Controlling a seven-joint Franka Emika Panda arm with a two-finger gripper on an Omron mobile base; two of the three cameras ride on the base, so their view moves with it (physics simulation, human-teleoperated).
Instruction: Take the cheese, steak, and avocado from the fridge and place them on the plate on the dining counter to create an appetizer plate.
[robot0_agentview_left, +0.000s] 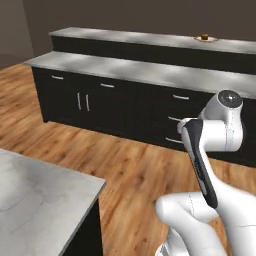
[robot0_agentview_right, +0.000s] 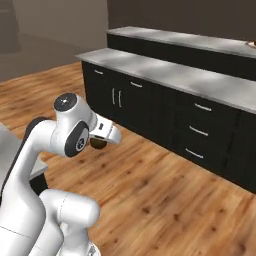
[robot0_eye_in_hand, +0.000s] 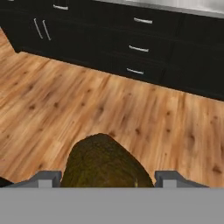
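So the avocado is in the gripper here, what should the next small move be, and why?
Probably drive on toward the dining counter. The gripper holds the avocado over bare wooden floor, and the plate sits far off on the upper counter top, seemingly beyond the arm's reach, with something small already on it.

Warm brown wooden plank floor (robot0_agentview_left: 125, 165); black lower cabinets with silver bar handles (robot0_eye_in_hand: 135, 48); short grey marbled island surface (robot0_agentview_left: 35, 195).

Olive-brown avocado (robot0_eye_in_hand: 105, 164) between pincer (robot0_eye_in_hand: 106, 177) fingers
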